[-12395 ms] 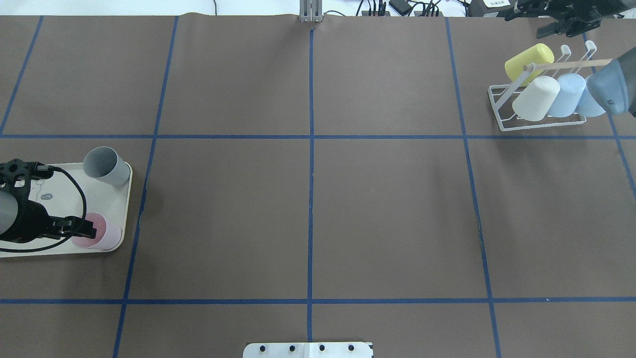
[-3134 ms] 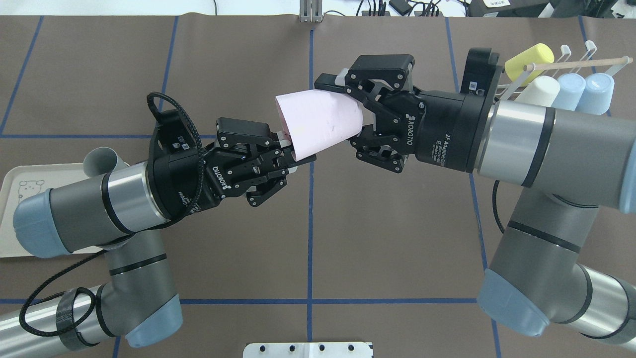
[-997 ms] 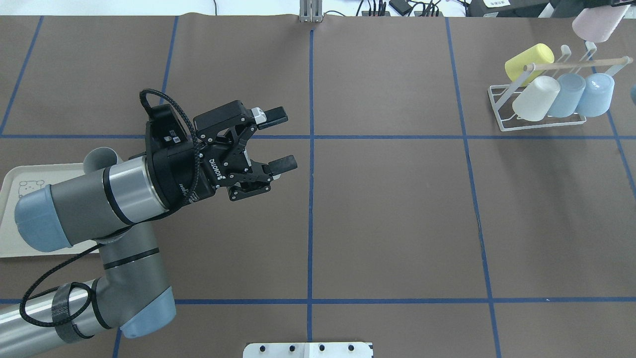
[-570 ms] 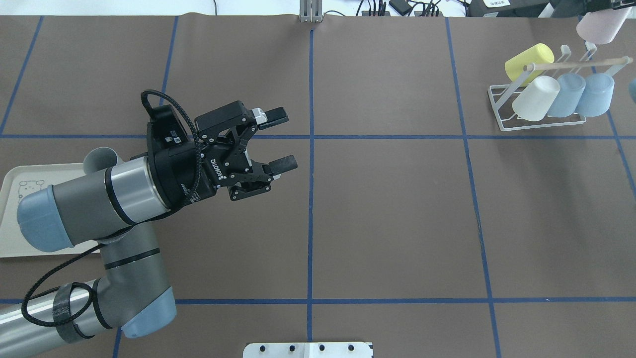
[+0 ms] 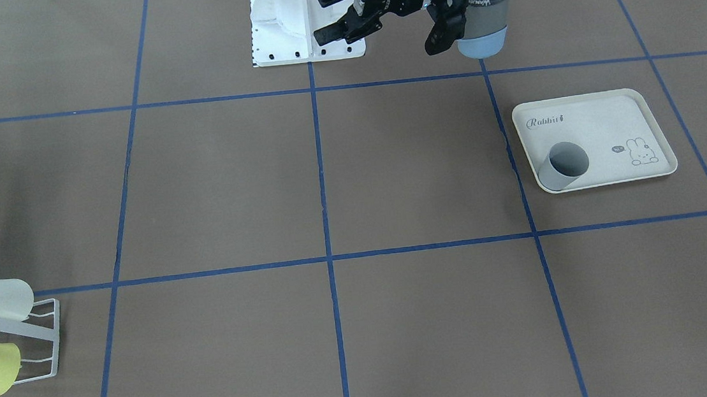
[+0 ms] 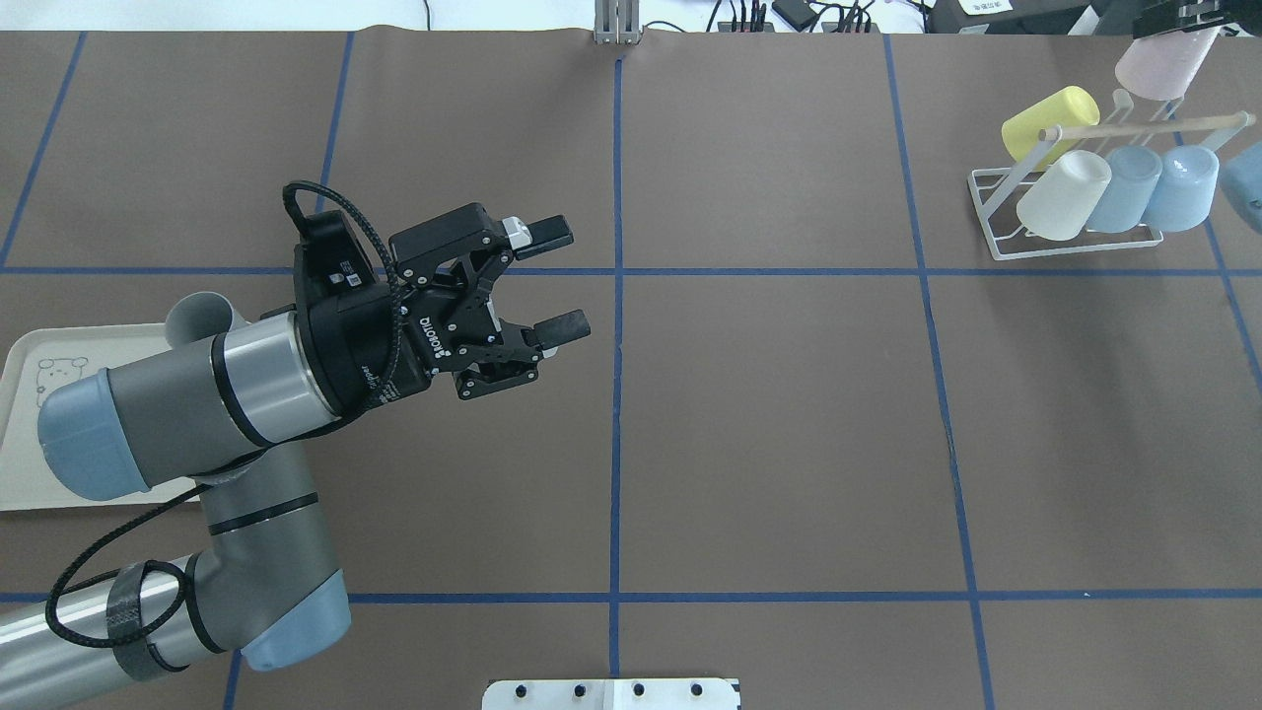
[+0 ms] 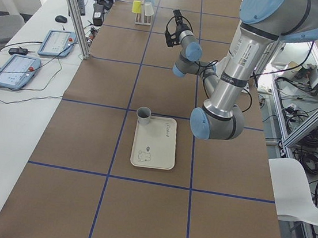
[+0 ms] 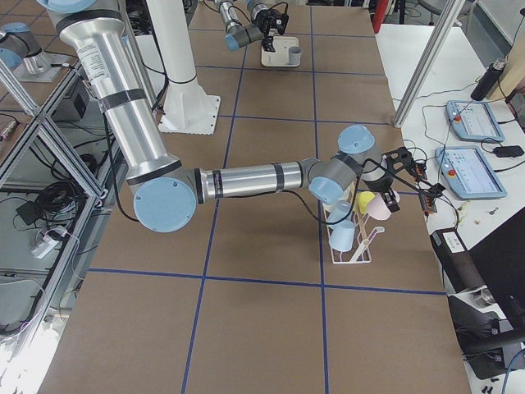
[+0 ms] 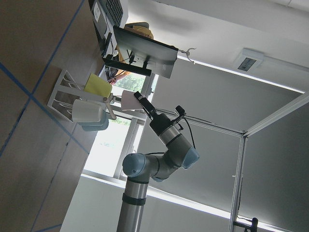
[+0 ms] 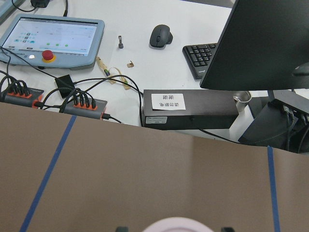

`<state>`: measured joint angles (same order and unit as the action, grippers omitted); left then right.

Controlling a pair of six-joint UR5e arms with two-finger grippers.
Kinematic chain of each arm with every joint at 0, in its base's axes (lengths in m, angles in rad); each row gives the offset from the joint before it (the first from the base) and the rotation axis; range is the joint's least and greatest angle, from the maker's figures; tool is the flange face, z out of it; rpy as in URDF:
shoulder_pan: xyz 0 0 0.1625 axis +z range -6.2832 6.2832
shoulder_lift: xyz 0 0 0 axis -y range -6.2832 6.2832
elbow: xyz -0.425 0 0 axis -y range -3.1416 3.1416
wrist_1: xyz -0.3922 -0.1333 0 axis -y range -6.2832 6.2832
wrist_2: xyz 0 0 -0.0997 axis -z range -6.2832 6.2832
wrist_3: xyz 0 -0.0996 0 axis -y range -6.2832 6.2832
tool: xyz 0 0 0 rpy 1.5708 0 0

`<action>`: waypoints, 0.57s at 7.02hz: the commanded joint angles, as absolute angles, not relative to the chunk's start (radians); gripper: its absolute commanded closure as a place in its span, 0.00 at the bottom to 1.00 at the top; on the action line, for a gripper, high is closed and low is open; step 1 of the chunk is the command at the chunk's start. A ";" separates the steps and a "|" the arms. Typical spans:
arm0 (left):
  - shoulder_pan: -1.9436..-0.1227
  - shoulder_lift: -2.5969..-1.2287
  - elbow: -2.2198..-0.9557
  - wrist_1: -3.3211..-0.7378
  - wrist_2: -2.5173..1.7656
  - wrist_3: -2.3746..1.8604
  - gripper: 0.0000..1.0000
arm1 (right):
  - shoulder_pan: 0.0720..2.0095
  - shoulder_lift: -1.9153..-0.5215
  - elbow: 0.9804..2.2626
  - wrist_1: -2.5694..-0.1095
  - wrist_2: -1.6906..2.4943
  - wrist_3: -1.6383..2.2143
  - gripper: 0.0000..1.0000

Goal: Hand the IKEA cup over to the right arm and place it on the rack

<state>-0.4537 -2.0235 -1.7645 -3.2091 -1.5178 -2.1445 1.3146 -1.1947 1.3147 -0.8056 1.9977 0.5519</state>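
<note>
The IKEA cup is a pale pink cup [image 6: 1161, 65] that hangs tilted just beyond the rack's far end, above its wooden dowel [image 6: 1144, 126]. My right gripper [image 6: 1179, 22] is shut on its base end at the table's far right corner; the exterior right view shows the pink cup [image 8: 379, 207] close against the rack [image 8: 353, 243]. The white wire rack [image 6: 996, 212] holds a yellow, a cream and two blue cups. My left gripper [image 6: 560, 276] hovers open and empty left of the table's middle; the front view shows the same left gripper [image 5: 325, 15] open.
A cream rabbit-print tray [image 5: 602, 119] lies on the robot's left side with a grey cup [image 5: 562, 167] upright on it. The robot's white base plate [image 5: 287, 25] sits at the near edge. A monitor, keyboard and cables lie beyond the table's far edge.
The pink cup passed from the left gripper to the right one and travelled to the rack. Over the last second it dropped slightly and tilted toward the dowel. The left arm is now still.
</note>
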 commanded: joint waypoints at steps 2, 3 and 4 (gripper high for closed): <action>-0.449 -2.025 -1.756 -3.209 -1.506 -2.145 0.01 | 1.298 -1.196 1.299 -0.804 2.002 0.558 1.00; -0.449 -2.025 -1.756 -3.209 -1.506 -2.145 0.01 | 1.293 -1.198 1.290 -0.801 2.000 0.552 1.00; -0.449 -2.026 -1.756 -3.209 -1.506 -2.145 0.01 | 1.284 -1.198 1.287 -0.801 1.997 0.552 1.00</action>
<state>-0.4496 -2.0253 -1.7567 -3.2091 -1.5066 -2.1445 1.2925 -1.1973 1.2931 -0.8017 2.0000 0.5543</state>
